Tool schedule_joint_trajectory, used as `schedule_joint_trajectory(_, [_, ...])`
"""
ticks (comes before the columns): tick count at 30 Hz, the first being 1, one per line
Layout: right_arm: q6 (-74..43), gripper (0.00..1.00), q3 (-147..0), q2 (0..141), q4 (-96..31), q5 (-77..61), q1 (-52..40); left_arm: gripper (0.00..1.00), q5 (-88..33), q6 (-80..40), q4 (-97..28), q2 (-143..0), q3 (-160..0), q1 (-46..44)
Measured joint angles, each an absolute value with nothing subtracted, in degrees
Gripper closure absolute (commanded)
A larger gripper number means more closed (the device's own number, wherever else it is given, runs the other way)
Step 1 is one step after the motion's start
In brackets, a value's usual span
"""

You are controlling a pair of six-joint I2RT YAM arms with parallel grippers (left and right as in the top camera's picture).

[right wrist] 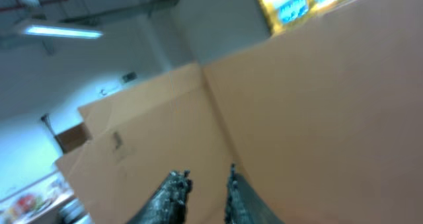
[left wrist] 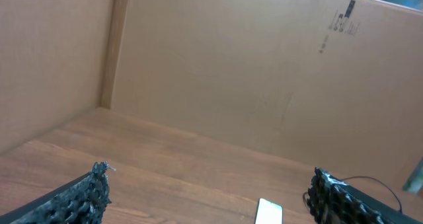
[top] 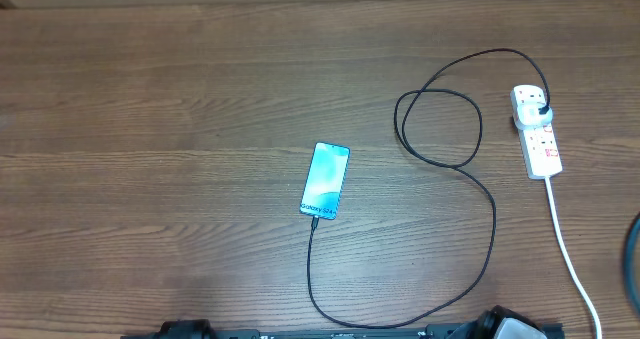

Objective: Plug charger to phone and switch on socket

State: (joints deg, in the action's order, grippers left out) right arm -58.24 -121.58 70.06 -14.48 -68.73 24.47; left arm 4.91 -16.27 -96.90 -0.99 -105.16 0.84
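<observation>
The left pincer (left wrist: 211, 192) is seen released, its fingers spread wide with nothing between them. On the tabletop (top: 150, 129) the phone (top: 325, 181) is laid flat near centre, screen lit. The charger (top: 493, 219) is joined to the phone's 6 o'clock edge, led round toward 3 o'clock and looped once. Its plug is seated in the 12 o'clock end of the socket (top: 537, 131), which is placed at the tabletop's 3 o'clock side. The right pincer (right wrist: 205, 187) is seen almost clenched and empty.
</observation>
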Motion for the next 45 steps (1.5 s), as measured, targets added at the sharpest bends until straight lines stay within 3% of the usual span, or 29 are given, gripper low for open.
schedule_joint_trajectory(6, [-35.6,0.62,-115.1,62.4,-32.4,-63.9,10.3,0.00,6.0,-16.3,-94.1,-1.0,-105.1,0.8])
schedule_joint_trajectory(12, [-23.4,0.44,-105.7,50.7,-33.0,-55.7,6.9,0.00,10.0,-16.3,-91.0,-1.0,-103.7,0.8])
schedule_joint_trajectory(15, [-21.0,0.35,-100.8,44.2,-29.9,-53.0,6.7,0.00,11.0,-16.4,-88.7,-1.0,-100.4,0.8])
schedule_joint_trajectory(27, [-16.6,0.17,-90.2,28.2,-23.0,-50.1,6.7,0.00,11.7,-24.7,-65.0,-1.0,-71.0,0.8])
schedule_joint_trajectory(45, [-16.1,0.11,-89.8,23.4,-23.2,-44.6,6.7,0.01,8.2,-28.6,-16.8,-1.0,-20.6,0.8])
